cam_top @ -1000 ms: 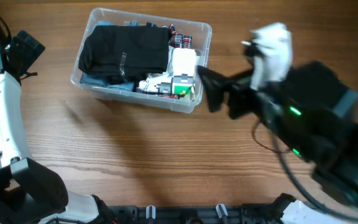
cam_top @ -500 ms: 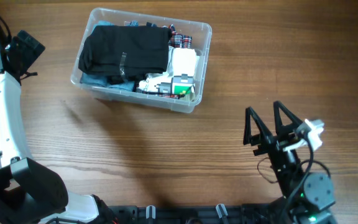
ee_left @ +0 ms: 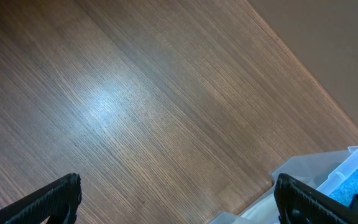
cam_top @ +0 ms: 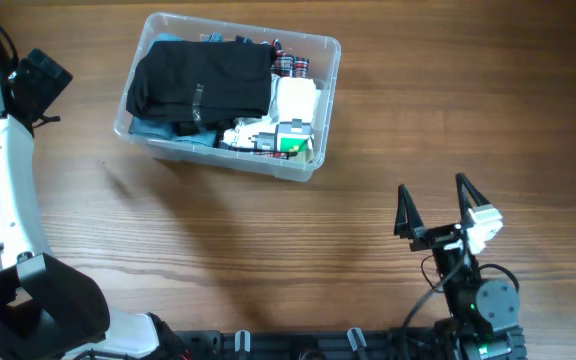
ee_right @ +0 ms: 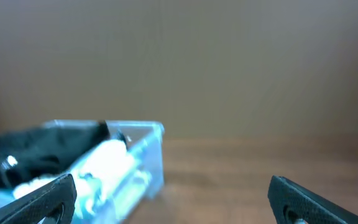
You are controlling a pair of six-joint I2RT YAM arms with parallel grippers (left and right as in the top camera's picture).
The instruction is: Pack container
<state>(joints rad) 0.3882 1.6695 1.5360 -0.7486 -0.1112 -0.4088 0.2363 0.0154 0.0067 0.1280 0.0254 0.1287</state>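
Observation:
The clear plastic container [cam_top: 320, 50] stands at the back centre of the table. It holds a black folded garment [cam_top: 203, 82], blue cloth, a white printed garment and plaid cloth. My right gripper [cam_top: 436, 205] is open and empty at the front right, well away from the container. In the right wrist view its fingers [ee_right: 173, 199] are spread wide, with the container [ee_right: 151, 158] ahead at left. My left gripper [ee_left: 179, 199] is open and empty over bare wood, with a corner of the container [ee_left: 328, 168] at its lower right. Both arms' bodies show overhead.
The left arm's white and black body [cam_top: 8, 200] runs along the table's left edge. The right arm's base [cam_top: 478, 305] sits at the front edge. The table is brown wood [cam_top: 218, 240].
My right arm has pulled back from beside the container to the front right of the table, its gripper open and empty. The container and left arm have not moved.

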